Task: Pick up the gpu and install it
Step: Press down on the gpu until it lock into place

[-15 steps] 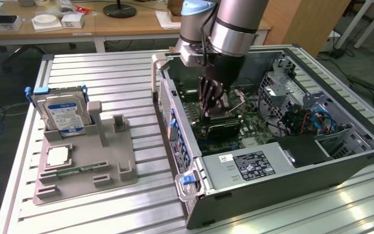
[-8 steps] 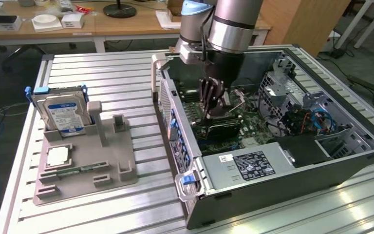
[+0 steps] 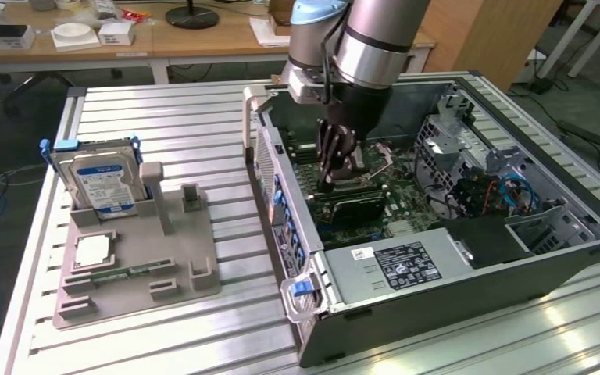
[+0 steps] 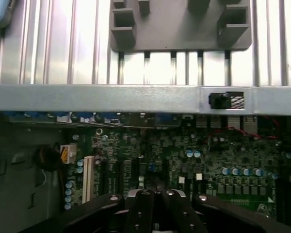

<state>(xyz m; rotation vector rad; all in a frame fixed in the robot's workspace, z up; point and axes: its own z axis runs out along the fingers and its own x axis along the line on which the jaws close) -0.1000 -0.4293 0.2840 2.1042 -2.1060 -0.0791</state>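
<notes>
An open computer case (image 3: 467, 258) lies toward the tabletop's (image 3: 165, 117) right edge in the exterior view. A holder tray (image 3: 138, 273) sits nearer the left edge, carrying a hard drive (image 3: 97, 183) upright at its rear.

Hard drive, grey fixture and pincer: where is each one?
hard drive (image 3: 100, 181): exterior view, on its blue label.
grey fixture (image 3: 180, 258): exterior view, on its flat base.
pincer (image 3: 331, 184): exterior view, at its tips above the motherboard.

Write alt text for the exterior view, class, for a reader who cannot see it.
A robot arm's gripper reaches down into an open computer case, just above the motherboard. On the exterior view's left, a hard drive stands upright in a grey holder.
</notes>
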